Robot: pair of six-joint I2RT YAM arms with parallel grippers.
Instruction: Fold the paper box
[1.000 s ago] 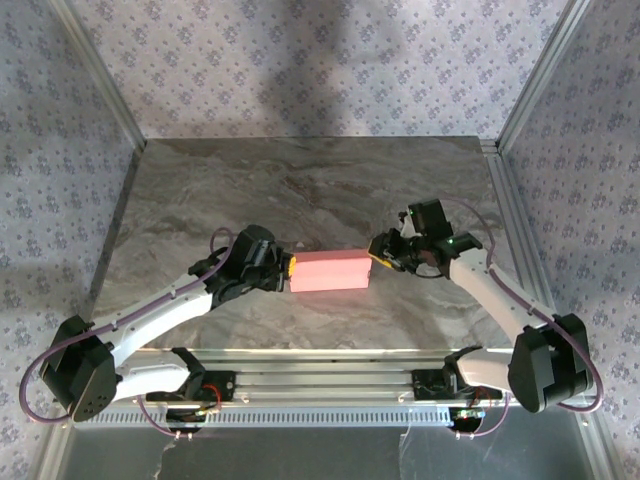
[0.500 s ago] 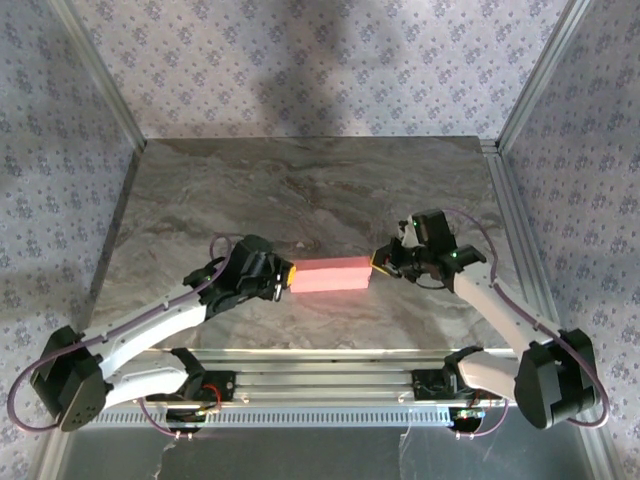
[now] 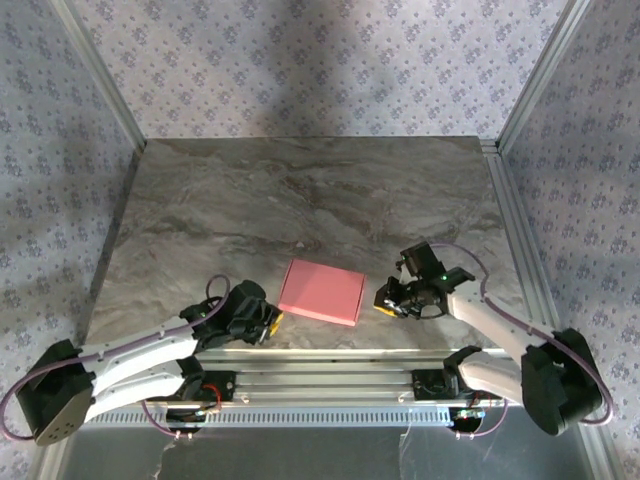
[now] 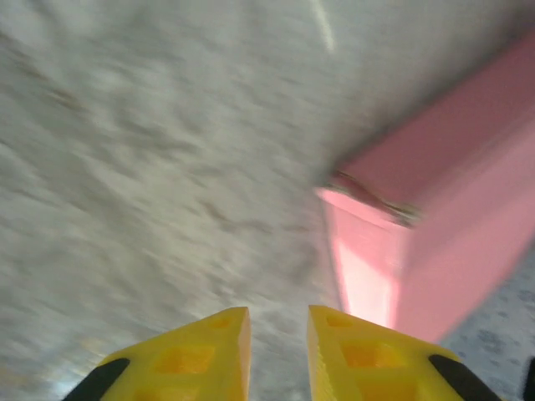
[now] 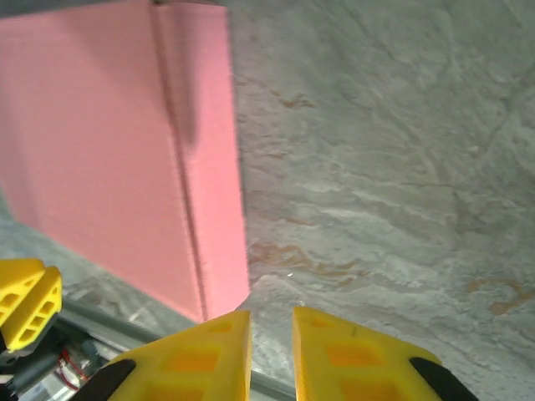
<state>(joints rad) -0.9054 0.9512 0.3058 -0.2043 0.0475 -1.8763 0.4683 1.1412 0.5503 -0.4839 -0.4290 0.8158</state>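
Grey marbled tabletop (image 3: 300, 190), floral-patterned walls (image 3: 300, 60), aluminium frame posts (image 3: 102, 75), slotted rail along near edge (image 3: 320, 385)

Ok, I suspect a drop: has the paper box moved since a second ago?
Yes. The paper box lies closer to the front edge of the table than before, turned slightly.

No legible text or labels on anything

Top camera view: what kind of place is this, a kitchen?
Likely a robot test booth, not a kitchen: a marble-look table fenced by metal frame posts, patterned backdrop walls, and a left arm and right arm flanking a pink paper box.
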